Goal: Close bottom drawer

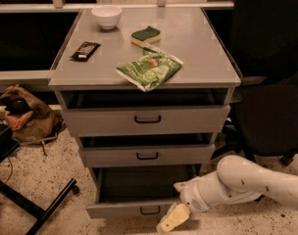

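1. Speckled flooring and a dim room surround a grey cabinet (203, 48), seen from above and in front. One black chair (271, 97) stands to its right, and one brown bag (29, 114) lies on the floor to its left.
2. Three drawers are stacked in the cabinet, all partly out: the top drawer (188, 120), the middle drawer (188, 155) and the bottom drawer (119, 209). The bottom one sticks out farthest, with its dark inside showing.
3. One white arm (257, 182) reaches in low from the right. It sets the gripper (171, 220) at the right part of the bottom drawer's front panel, probably so it can push the panel inward.
4. The gripper seems to touch the panel, though contact is hard to confirm. It is open.
5. Each drawer has one black loop handle, three in all. The gripper sits just beside the bottom handle (150, 210), not on it.
6. Four things rest on the cabinet top, well away from the work: one white bowl (107, 16), one green sponge (145, 35), one dark wrapped bar (85, 50) and one green snack bag (149, 70).
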`<state>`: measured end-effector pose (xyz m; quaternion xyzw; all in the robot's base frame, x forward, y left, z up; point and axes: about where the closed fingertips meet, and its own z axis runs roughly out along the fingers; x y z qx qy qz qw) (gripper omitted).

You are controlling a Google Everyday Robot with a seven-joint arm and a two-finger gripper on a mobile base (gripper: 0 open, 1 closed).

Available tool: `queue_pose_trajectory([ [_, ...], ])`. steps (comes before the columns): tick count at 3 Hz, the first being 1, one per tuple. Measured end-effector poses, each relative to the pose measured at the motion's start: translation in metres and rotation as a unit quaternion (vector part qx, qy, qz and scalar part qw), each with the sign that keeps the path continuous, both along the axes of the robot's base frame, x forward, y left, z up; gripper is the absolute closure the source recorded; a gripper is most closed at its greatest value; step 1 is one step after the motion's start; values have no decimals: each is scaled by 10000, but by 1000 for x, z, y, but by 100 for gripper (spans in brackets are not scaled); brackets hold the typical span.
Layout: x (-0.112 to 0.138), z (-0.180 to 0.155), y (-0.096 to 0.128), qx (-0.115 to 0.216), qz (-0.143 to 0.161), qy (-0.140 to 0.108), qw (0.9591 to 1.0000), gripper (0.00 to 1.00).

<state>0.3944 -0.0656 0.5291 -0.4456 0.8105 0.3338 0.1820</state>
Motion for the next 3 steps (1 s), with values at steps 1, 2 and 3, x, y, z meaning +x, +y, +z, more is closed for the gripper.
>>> queue_pose_trajectory([
  [1, -16, -64, 18, 265, -70, 407, 9988, 0],
  [2, -21, -92, 26, 476, -109, 659, 9966, 0],
  [3, -23, -95, 28, 499, -108, 700, 9962, 0],
])
